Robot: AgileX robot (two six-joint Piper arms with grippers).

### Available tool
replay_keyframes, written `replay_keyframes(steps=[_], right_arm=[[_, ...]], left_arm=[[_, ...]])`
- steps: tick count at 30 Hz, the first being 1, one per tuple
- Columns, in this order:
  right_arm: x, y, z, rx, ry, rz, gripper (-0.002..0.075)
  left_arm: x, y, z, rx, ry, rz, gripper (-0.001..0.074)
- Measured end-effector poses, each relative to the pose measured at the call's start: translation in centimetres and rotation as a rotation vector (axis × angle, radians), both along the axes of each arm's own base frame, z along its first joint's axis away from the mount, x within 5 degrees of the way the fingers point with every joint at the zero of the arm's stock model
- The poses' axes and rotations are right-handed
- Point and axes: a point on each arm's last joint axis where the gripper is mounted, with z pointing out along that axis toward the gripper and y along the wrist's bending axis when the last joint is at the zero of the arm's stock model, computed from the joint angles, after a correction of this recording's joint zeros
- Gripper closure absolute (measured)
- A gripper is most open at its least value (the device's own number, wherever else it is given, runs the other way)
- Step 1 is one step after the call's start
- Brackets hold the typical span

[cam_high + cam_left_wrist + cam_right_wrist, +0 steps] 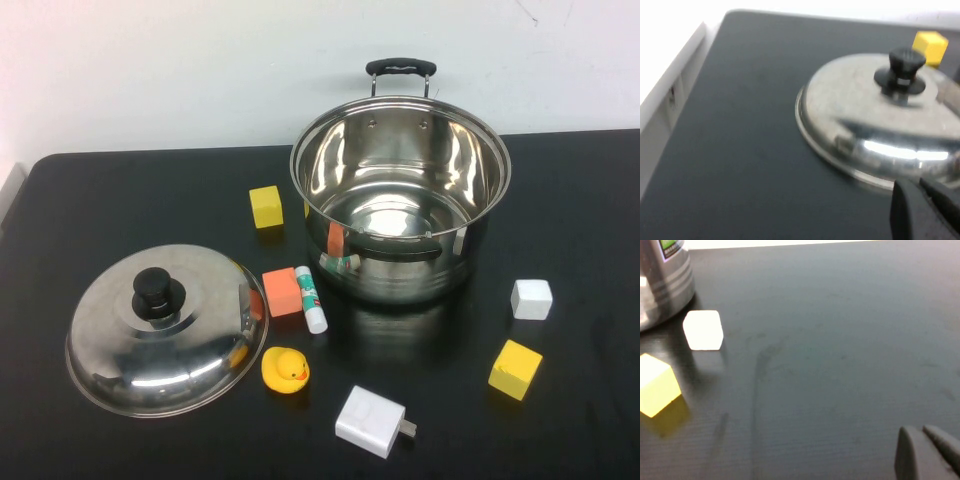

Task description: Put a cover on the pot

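Note:
The large shiny steel pot with black side handles stands open and empty at the back centre of the black table. Its wall also shows in the right wrist view. The domed steel lid with a black knob lies on the table at the front left, apart from the pot. Neither arm shows in the high view. In the left wrist view my left gripper is shut and empty, just short of the lid's rim. My right gripper is shut and empty over bare table, right of the pot.
An orange block, a glue stick and a yellow duck lie between lid and pot. A yellow cube sits left of the pot. A white charger, a yellow block and a white cube lie at the front right.

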Motion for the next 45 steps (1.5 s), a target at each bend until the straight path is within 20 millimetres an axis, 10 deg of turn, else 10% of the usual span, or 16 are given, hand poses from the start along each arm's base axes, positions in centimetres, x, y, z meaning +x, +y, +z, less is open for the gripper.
replay_keyframes(steps=[26,36,45], right_arm=[[0.0,0.0,0.0,0.0,0.0,0.0,0.0728],[0.0,0.0,0.0,0.0,0.0,0.0,0.0728],[0.0,0.0,0.0,0.0,0.0,0.0,0.0728]], left_arm=[[-1.1,0.6,6.8,-0.294,-0.77,0.017,0.0736],[-0.9,0.3,11.0,-0.177,-0.646,0.02,0.0736],[3.3,-0.1,11.7,-0.079,-0.644,-0.002,0.0736]])
